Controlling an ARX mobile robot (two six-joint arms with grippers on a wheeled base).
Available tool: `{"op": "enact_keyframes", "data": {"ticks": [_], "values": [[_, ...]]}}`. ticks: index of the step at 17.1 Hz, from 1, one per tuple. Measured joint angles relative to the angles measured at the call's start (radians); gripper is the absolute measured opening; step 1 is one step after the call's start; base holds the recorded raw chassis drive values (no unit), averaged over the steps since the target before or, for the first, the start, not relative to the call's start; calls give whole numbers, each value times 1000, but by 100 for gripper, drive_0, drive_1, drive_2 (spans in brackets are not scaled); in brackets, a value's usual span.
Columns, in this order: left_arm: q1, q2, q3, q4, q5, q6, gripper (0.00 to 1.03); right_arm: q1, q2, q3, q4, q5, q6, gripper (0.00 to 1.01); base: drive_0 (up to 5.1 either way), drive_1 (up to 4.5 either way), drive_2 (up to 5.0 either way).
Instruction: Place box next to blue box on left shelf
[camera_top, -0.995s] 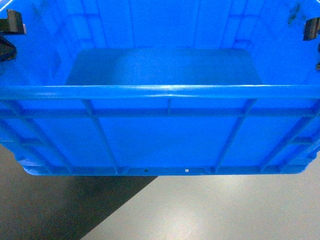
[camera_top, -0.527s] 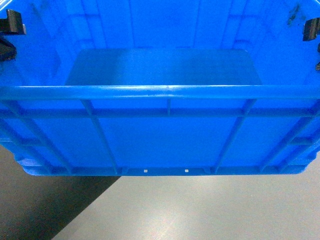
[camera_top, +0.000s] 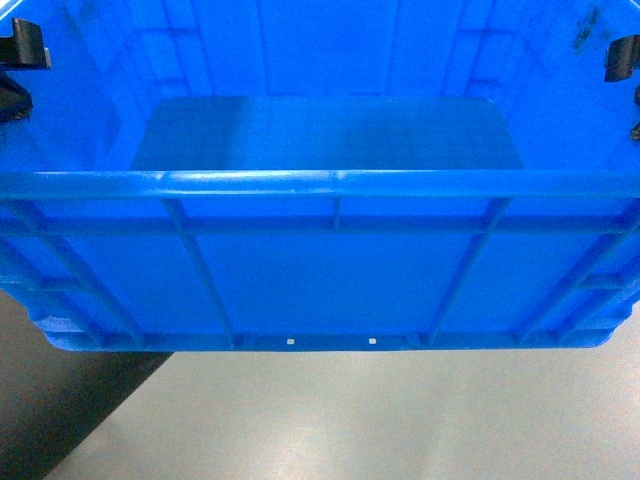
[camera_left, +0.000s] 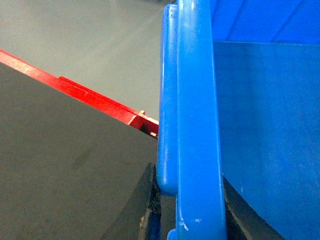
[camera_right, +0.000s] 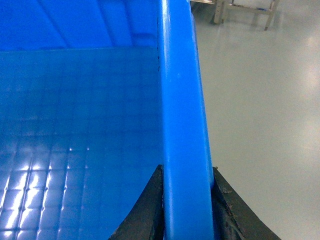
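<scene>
The box (camera_top: 330, 270), a bright-blue ribbed crate with a thick rim, fills the head view and hangs above the floor, its inside bare. My left gripper (camera_top: 18, 62) clamps the box's left rim and my right gripper (camera_top: 622, 60) clamps the right rim. In the left wrist view the left gripper (camera_left: 192, 212) is shut on the box's rim (camera_left: 197, 125), a black finger on each side. In the right wrist view the right gripper (camera_right: 187, 207) pinches the rim (camera_right: 180, 100) the same way. The left shelf and the other blue box are out of view.
Pale grey floor (camera_top: 400, 420) lies under the box, with a dark patch (camera_top: 50, 400) at the lower left. The left wrist view shows a dark surface (camera_left: 60, 165) edged by a red strip (camera_left: 80, 92). Metal frame legs (camera_right: 245, 10) stand far off.
The box keeps its place in the head view between both grippers. The dark patch on the floor has slid to the lower left and takes up less of the view.
</scene>
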Motion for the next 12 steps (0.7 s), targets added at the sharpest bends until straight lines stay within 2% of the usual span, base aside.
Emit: {"op": "enact_keyframes", "data": {"ticks": [12], "values": [[0, 0, 0, 0, 0, 0, 19, 0, 0, 0, 0, 0, 0, 18, -164, -164, -164]]}}
